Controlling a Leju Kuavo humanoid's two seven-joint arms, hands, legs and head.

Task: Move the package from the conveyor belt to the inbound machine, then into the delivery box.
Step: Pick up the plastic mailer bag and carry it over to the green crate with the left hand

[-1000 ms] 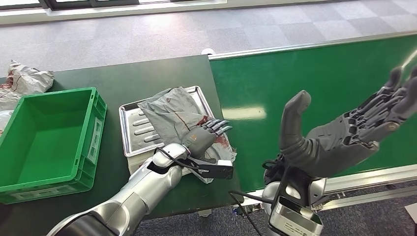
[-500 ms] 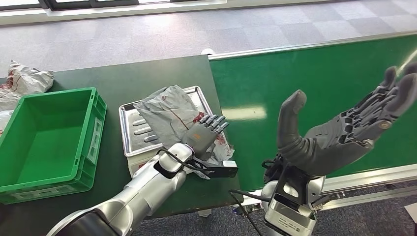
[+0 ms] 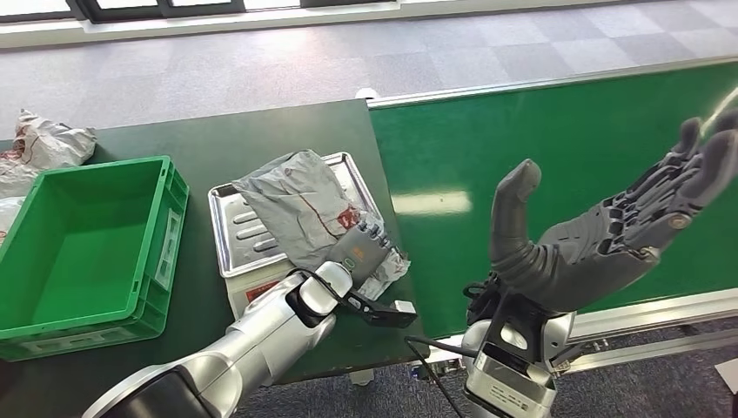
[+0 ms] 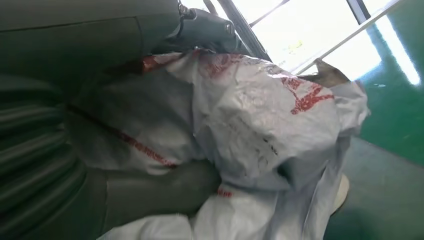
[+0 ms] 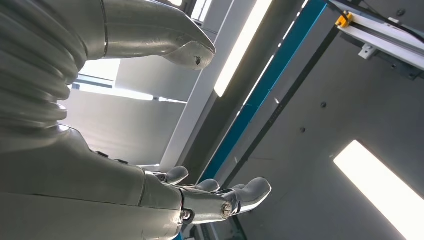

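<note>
Package, a crumpled grey bag with red print, lies across the metal tray at centre frame on the dark surface. Left hand grips its lower right corner, fingers curled into the plastic. Right hand, at right, hangs spread wide and empty above the green conveyor belt.

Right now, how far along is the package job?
Done: the grey package is off the green conveyor belt and lies on the inbound machine's metal tray. In hand: the left hand grips its near edge. The right hand is open over the belt. Left: the green delivery box holds nothing.
</note>
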